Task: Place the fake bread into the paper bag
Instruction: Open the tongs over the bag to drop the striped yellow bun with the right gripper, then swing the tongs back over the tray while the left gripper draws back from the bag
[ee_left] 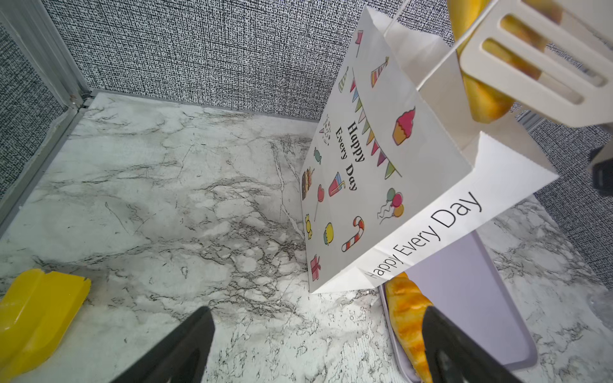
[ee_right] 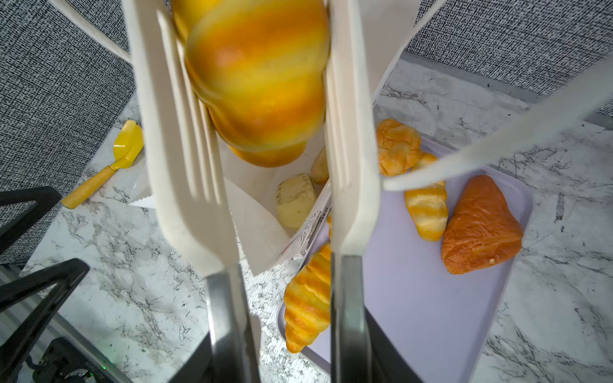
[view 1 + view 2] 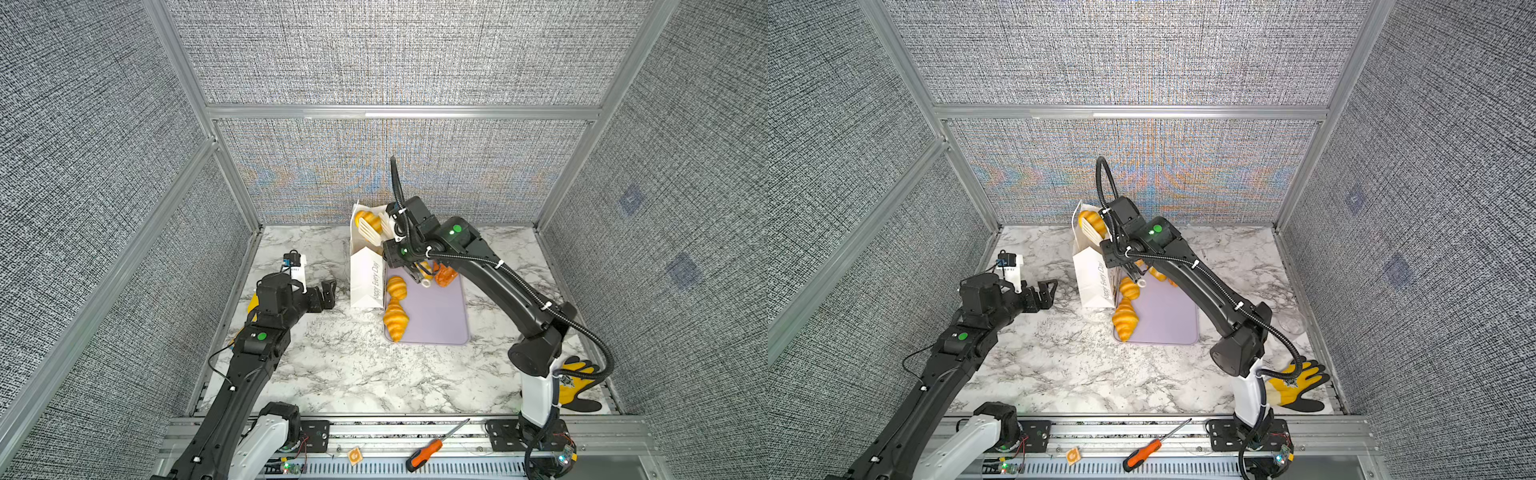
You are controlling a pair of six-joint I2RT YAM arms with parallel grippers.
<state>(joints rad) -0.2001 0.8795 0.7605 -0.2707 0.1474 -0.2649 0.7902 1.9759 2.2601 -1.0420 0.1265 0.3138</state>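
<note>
A lilac tray (image 3: 440, 316) lies flat on the marble table (image 3: 353, 374), right of centre in both top views. White slotted tongs (image 3: 368, 228) hang just above centre. A yellow-and-black glove (image 3: 575, 382) lies at the lower right. An orange-handled screwdriver (image 3: 426, 453) rests on the metal rail (image 3: 374, 434) along the bottom edge. In the left wrist view a yellow scoop (image 1: 36, 311) sits at the lower left. Grey woven walls (image 3: 395, 54) enclose the table.

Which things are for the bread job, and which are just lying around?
For the job: bag, tongs, held croissant, long croissant, dark croissant, tray.

Just lying about: scoop, glove, screwdriver.
</note>
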